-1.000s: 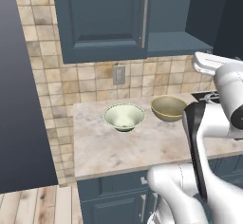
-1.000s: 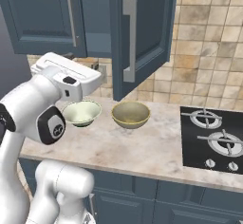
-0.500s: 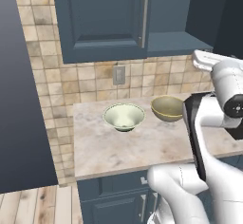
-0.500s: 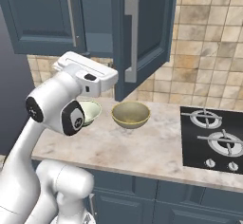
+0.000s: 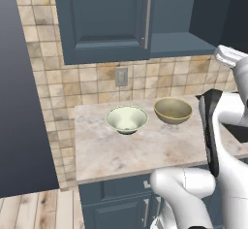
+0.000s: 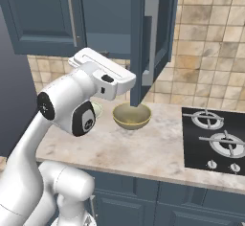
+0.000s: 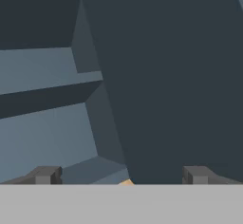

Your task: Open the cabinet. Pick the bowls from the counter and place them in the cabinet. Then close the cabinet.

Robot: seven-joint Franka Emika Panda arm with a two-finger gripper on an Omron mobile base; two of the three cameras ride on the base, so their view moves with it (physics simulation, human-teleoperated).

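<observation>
**Right door swung out, both bowls on the stone**

My gripper (image 7: 121, 175) stands spread wide and grasps nothing, facing the cabinet (image 7: 52, 90) interior and its shelf. The right door (image 6: 152, 33) hangs open toward me; the left door (image 5: 104, 17) is closed. The cream-green bowl (image 5: 127, 119) and mustard bowl (image 5: 173, 110) sit side by side on the counter (image 5: 135, 150), perhaps just apart.

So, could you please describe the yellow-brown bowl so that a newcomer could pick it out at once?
Find the pinkish marbled counter under the blue-grey wall cabinet. Two bowls stand near the tiled wall. It is the mustard bowl, nearer the stovetop; its neighbour, the pale green bowl, is lighter.
</observation>
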